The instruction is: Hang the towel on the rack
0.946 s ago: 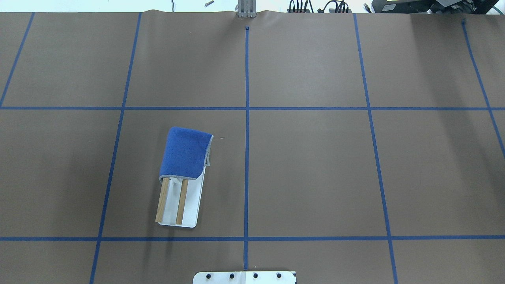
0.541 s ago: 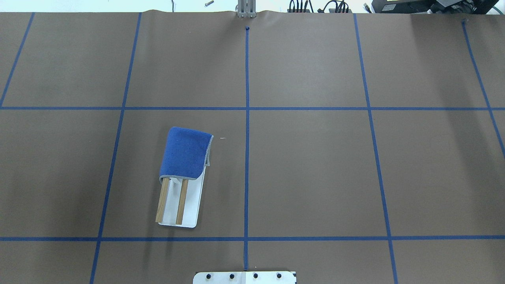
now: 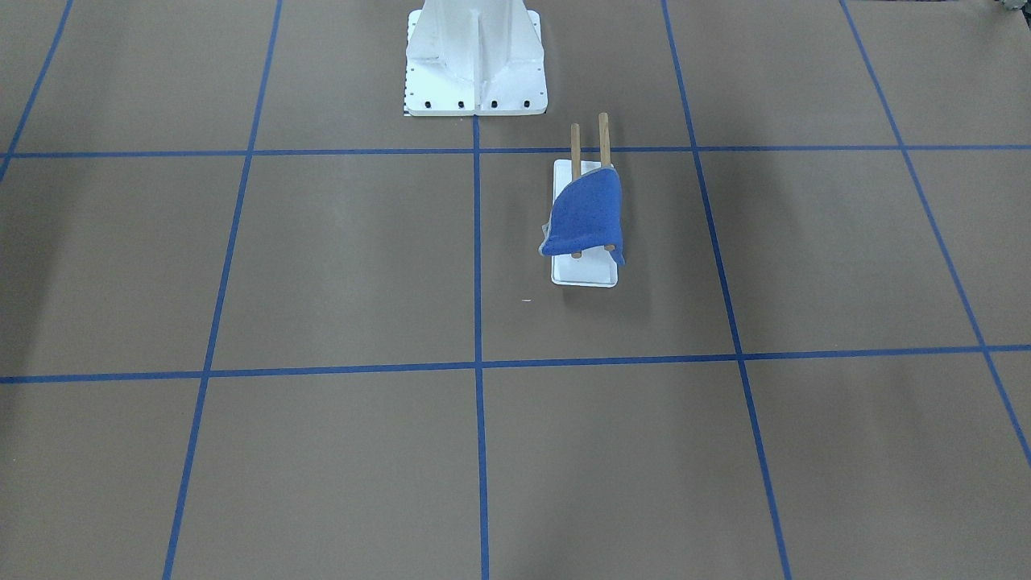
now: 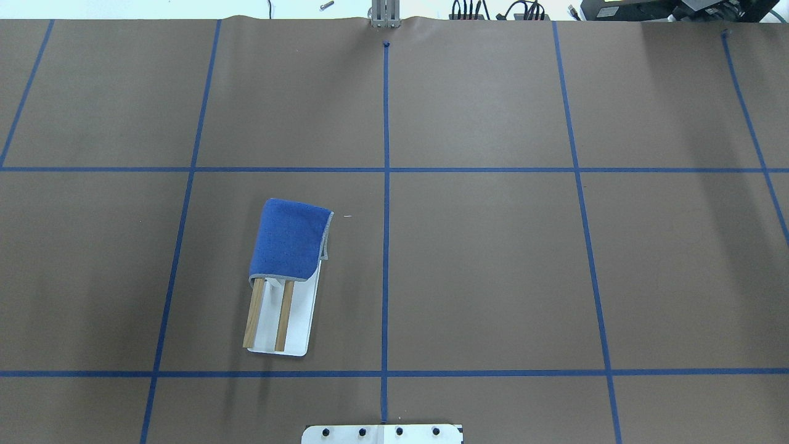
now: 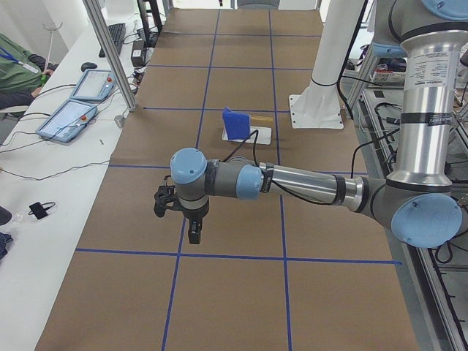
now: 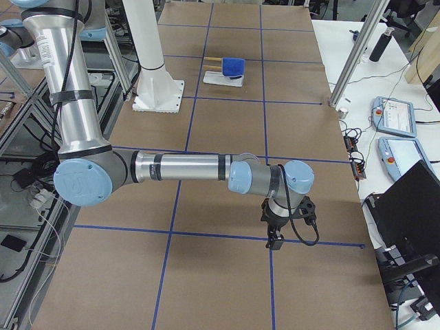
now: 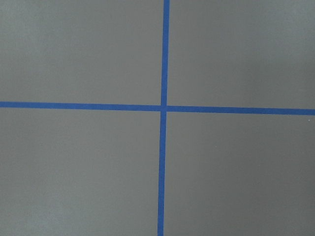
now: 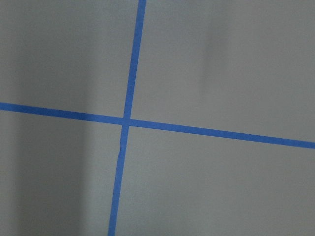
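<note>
Couldn't make out the jaws on the left gripper [image 5: 192, 235] or the right gripper [image 6: 276, 239]. Too small and dark in the side views to call spread or pressed together. Got only brown table [image 7: 78, 54] and crossing tape lines [image 7: 164, 108] from the wrist cams. Hung pointing straight down off long, level forearms, with lots of bare mat around each. Way farther off, spotted the towel [image 4: 290, 237] draped over the rack [image 4: 301, 320], covering the far stretch of the rods [image 4: 254, 311], with a grey-edged corner sagging off one side.
</note>
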Tool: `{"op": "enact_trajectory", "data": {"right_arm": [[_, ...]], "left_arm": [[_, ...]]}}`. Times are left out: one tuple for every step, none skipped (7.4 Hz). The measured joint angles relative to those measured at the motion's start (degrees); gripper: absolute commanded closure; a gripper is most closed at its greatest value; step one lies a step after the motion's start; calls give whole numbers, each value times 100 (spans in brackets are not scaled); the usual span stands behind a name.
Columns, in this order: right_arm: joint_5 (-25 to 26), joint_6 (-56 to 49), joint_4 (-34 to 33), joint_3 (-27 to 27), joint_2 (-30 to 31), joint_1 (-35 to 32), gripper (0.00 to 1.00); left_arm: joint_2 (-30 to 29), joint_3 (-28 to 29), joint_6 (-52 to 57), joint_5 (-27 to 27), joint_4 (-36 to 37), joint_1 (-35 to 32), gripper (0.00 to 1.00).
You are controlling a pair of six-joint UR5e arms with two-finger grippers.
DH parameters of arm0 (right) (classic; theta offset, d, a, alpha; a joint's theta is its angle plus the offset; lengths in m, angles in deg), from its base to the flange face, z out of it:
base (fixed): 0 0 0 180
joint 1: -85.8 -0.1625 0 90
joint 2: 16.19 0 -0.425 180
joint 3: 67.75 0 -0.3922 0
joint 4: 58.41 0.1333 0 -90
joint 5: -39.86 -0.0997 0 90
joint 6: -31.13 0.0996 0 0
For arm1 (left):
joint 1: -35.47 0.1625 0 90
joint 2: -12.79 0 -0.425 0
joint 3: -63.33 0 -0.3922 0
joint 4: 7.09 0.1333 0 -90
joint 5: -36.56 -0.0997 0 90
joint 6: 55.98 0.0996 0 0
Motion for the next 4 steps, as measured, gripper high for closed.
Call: {"op": "enact_trajectory", "data": {"right_arm": [[2, 1, 1, 0, 1, 2, 0], [3, 1, 1, 1, 1, 5, 0], [4, 1, 1, 1, 1, 4, 0], [1, 3, 1, 6, 0, 1, 0]], "left_arm": [[3, -2, 223, -17, 9, -1, 2], [-3, 26, 676, -36, 53, -4, 2], [2, 27, 998, -49, 100, -11, 2], [13, 16, 1150, -40, 113, -15, 2]]}}
